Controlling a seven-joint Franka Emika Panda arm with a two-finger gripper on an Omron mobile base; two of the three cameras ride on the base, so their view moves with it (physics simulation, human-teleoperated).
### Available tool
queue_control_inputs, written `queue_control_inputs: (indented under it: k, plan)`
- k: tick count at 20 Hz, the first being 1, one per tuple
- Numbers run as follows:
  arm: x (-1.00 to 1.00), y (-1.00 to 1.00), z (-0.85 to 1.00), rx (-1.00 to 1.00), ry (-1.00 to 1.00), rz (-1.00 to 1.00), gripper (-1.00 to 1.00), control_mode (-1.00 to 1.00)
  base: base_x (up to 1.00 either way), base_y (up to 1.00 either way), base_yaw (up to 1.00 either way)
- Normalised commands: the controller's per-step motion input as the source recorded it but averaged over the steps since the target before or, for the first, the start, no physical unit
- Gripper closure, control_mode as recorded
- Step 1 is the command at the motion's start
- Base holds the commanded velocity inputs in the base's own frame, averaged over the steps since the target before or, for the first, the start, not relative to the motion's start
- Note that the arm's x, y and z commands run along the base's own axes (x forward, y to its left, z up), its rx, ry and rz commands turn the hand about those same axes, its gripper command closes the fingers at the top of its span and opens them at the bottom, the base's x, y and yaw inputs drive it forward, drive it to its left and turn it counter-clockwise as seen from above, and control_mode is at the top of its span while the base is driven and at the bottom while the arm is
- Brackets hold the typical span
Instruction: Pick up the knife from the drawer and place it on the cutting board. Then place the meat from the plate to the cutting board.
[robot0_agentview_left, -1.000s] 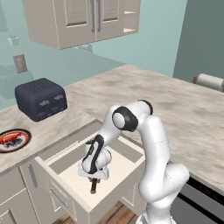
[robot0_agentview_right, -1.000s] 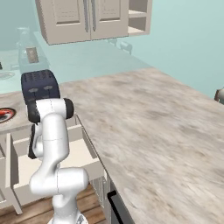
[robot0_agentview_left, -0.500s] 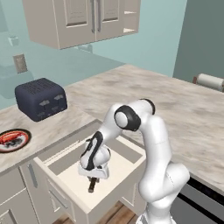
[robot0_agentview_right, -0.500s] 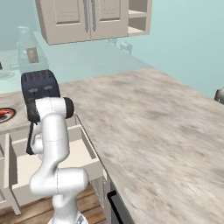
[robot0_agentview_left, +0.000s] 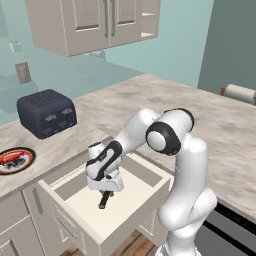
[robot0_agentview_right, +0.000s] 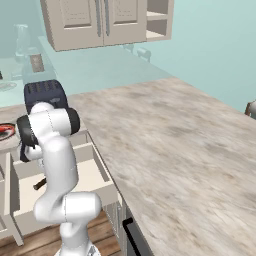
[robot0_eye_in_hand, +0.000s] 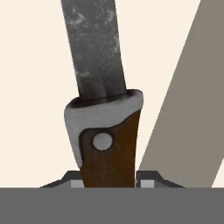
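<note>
The drawer (robot0_agentview_left: 131, 226) stands pulled out below the counter, and my gripper (robot0_agentview_left: 105, 192) reaches down into it. The knife (robot0_eye_in_hand: 107, 144) is held above the cream drawer floor. Its grey blade (robot0_eye_in_hand: 94, 48) points away from the hand, and its dark brown handle sits between my fingertips (robot0_eye_in_hand: 146, 182). The gripper (robot0_eye_in_hand: 108, 183) is shut on that handle. From the side the handle (robot0_agentview_left: 103, 200) pokes out under the hand, also as a dark stub (robot0_agentview_right: 40, 184). The meat (robot0_agentview_left: 10, 157) rests on the dark-rimmed plate (robot0_agentview_left: 22, 165) on the counter at the left. The cutting board is out of view.
A dark blue toaster (robot0_agentview_left: 46, 113) stands on the counter behind the drawer, beside the plate. Wall cabinets (robot0_agentview_left: 95, 22) hang above. A paper towel roll (robot0_agentview_left: 240, 93) lies at the far right. The marbled counter (robot0_agentview_right: 170, 140) stretches wide to the right.
The jaws have closed the last bit onto the knife handle. The hand with the knife sits slightly higher in the drawer than a second ago.
</note>
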Motion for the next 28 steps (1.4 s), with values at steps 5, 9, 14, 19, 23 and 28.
queue_control_inputs:
  k: [5, 9, 14, 19, 23, 28]
  plan:
    - [-0.37, 0.02, 1.00, -0.22, -0.15, 0.04, 1.00, -1.00, 0.00, 0.00, 0.00]
    - [-0.48, -0.08, 1.00, -0.14, -0.15, 0.02, 1.00, -1.00, 0.00, 0.00, 0.00]
    - [-0.33, 0.00, 1.00, -0.10, -0.08, -0.03, 1.00, -1.00, 0.00, 0.00, 0.00]
    - [-0.35, -0.10, 0.74, 0.05, 0.02, -0.10, 1.00, -1.00, 0.00, 0.00, 0.00]
    - [-0.53, -0.37, 0.26, 0.20, 0.00, -0.06, 1.00, -1.00, 0.00, 0.00, 0.00]
    - [-0.46, -0.15, 0.11, 0.21, -0.01, -0.02, 1.00, -1.00, 0.00, 0.00, 0.00]
